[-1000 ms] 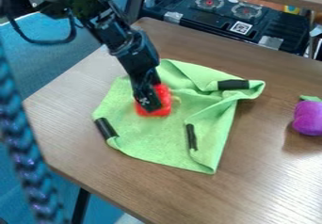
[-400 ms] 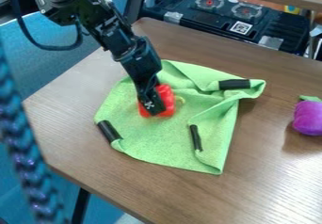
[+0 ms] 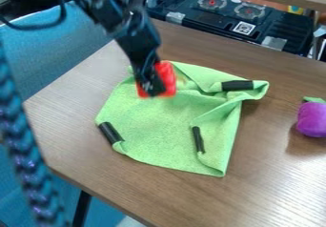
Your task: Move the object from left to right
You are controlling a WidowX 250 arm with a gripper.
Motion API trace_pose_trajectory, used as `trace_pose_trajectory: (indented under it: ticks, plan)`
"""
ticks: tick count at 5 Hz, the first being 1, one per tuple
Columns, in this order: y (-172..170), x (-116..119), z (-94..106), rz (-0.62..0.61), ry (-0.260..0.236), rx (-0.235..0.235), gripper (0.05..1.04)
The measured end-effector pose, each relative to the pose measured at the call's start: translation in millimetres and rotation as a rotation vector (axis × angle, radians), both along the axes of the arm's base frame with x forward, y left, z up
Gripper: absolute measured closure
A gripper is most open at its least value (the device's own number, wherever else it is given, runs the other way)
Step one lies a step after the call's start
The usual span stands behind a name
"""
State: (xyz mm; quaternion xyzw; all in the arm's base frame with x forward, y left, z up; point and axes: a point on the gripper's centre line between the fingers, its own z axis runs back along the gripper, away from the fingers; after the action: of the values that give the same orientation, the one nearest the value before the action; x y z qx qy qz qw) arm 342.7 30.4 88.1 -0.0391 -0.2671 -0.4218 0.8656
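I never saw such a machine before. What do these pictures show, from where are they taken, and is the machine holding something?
The machine is a black robot arm, coming in from the upper left. One fixed camera took all the pictures, looking down at a slant on a wooden table. A green cloth with folds lies there, with three black pieces at its edges and folds. To the right sits a purple item. The end effector, the part that grasps, seems to hold a red object over the cloth's upper left part.
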Motion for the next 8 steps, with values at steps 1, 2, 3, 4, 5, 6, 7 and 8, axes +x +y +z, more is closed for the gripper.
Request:
trace_pose_trajectory:
  ticks: [1, 2, 3, 4, 5, 6, 7, 8]
  plan:
    - [-16, -9, 38.6, -0.007, -0.066, 0.015, 0.261]
    - [-50, -22, 38.3, -0.067, -0.005, -0.023, 0.261]
    - [-85, -33, 39.1, -0.127, 0.034, -0.072, 0.261]
    - [-126, -45, 37.8, -0.186, 0.059, -0.099, 0.261]
    - [-160, -54, 34.4, -0.221, 0.063, -0.096, 0.261]
    - [-191, -59, 6.9, -0.258, 0.06, -0.026, 0.261]
    - [-206, -59, -14.7, -0.257, 0.081, 0.007, 0.261]
    - [-211, -51, -36.1, -0.247, 0.111, 0.02, 0.261]
